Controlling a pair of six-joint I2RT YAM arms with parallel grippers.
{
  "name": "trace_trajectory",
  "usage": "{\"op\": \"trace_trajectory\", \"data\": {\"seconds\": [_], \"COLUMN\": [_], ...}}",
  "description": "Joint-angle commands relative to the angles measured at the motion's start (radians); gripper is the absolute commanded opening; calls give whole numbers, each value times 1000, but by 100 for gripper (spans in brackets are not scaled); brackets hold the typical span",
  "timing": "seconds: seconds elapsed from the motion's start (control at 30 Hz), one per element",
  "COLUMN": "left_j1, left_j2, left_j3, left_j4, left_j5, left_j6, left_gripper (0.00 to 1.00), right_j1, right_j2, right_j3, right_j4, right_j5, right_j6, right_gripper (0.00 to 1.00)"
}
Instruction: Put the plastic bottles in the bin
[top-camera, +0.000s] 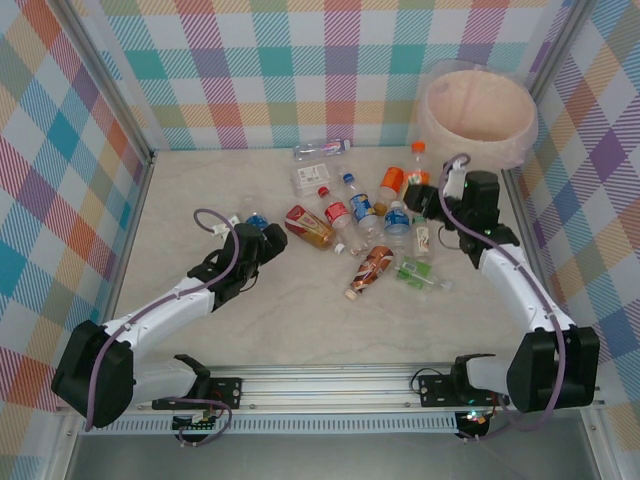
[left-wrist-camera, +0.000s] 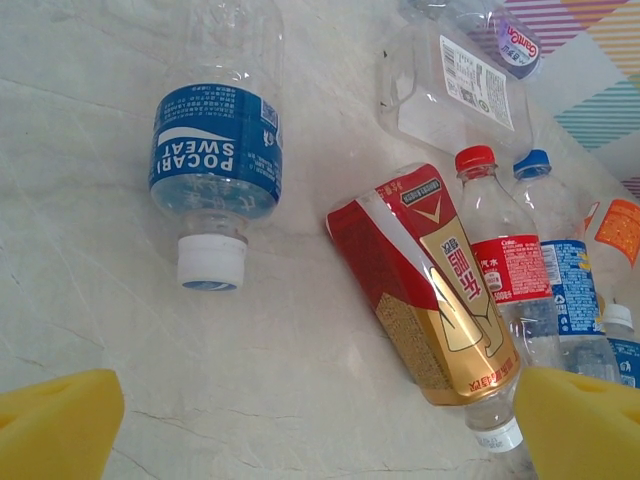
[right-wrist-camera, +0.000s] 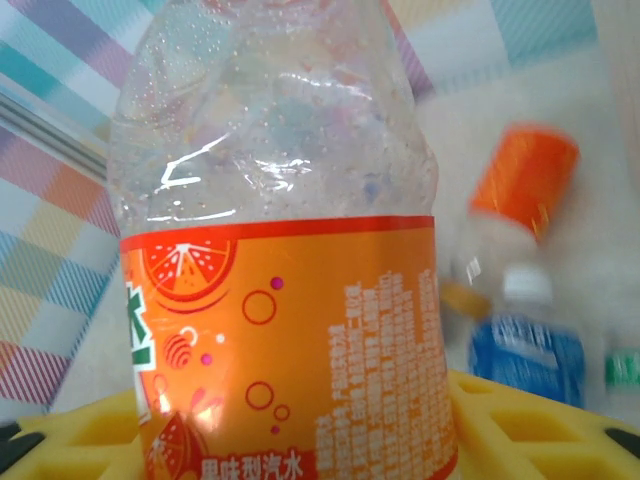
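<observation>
**Right arm has one, left arm lining up**

From above: the plastic bottles (top-camera: 365, 225) lie scattered across the table (top-camera: 300, 330), and I see none inside the bin (top-camera: 478, 100) in the far right corner. My right gripper (top-camera: 432, 190) works the far right edge of the pile, the side nearest the bin, so its carry should be short. The left gripper (top-camera: 268, 245) takes the pile's left edge.

Left wrist: yellow pads (left-wrist-camera: 55, 425) are spread wide over bare table with nothing between them. A Pocari Sweat bottle (left-wrist-camera: 215, 150) lies on its side just beyond, with a red-and-gold bottle (left-wrist-camera: 430, 290) to its right. The Pocari lies apart from the rest, so I'd call it the cleaner grab.

Right wrist: jaws pinching an orange-labelled bottle (right-wrist-camera: 285, 320) low on its label. It's off the table
</observation>
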Motion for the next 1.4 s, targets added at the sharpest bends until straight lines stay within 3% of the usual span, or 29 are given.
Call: {"op": "trace_trajectory", "data": {"seconds": [0.0, 0.13, 0.27, 0.9, 1.2, 1.37], "left_j1": [12, 12, 12, 17, 31, 39], "left_j2": [-12, 6, 11, -12, -48, -40], "left_j3": [-8, 6, 8, 19, -9, -6], "left_j4": [19, 7, -5, -147, -194, -205], "left_j5": [41, 71, 75, -37, -80, -71], "left_j6": [-2, -2, -4, -49, -78, -82], "left_gripper": [100, 100, 100, 100, 100, 100], "right_j1": [0, -5, -23, -171, -181, -181], "right_j2": [41, 112, 227, 700, 870, 917], "right_j3": [149, 303, 509, 1133, 1363, 1418], "right_j4": [13, 2, -148, -600, -768, -794], "right_j5": [52, 56, 184, 349, 309, 298], "right_j6": [-33, -68, -69, -152, -183, -170], "right_gripper": [44, 45, 44, 50, 56, 65]}}
